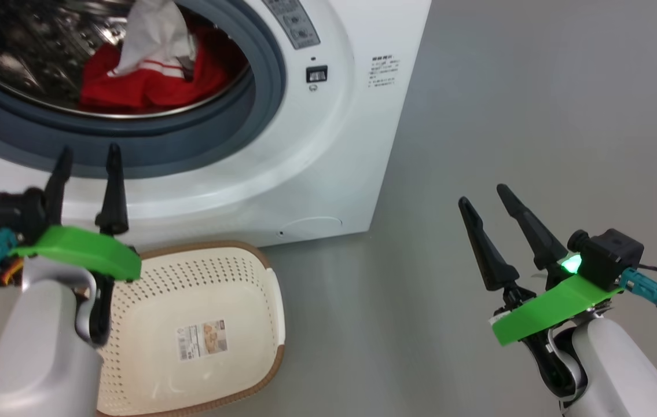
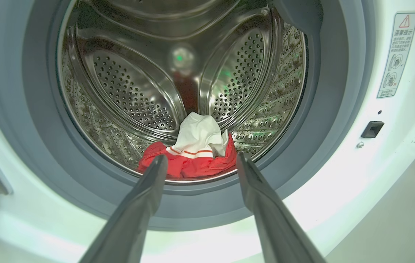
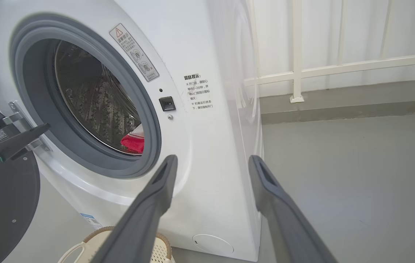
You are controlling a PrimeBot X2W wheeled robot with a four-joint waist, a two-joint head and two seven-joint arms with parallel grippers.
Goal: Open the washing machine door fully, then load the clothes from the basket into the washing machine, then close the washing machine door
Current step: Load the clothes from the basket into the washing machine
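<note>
The bright red clothes with white trim and a white panel (image 1: 149,81) lie in a soft heap at the bottom front of the perforated steel drum (image 2: 130,87), just behind the grey rubber seal (image 1: 259,104) of the white boxy front-loading washing machine (image 1: 328,150). The large round washing machine door (image 3: 13,197), of which I see the dark inner face, stands swung open on its hinge, turned away from the opening. On the grey floor (image 1: 536,116), just in front of the lower panel of the machine, sits the small cream-white perforated plastic basket with the brown woven-look rim (image 1: 189,284); the label sticker (image 1: 202,340) on its bottom is in plain sight. My left gripper (image 1: 89,150) is held before the lower edge of the opening, above the near left side of the basket, and it points into the drum toward the clothes. Its jaws are released, spread wide, and they grasp nothing. My right gripper (image 1: 483,195) hangs over the floor, apart from the right front corner of the machine. Its jaws are also released, with nothing between them. Beyond the machine, a white railing (image 3: 295,69) stands before a pale wall.
</note>
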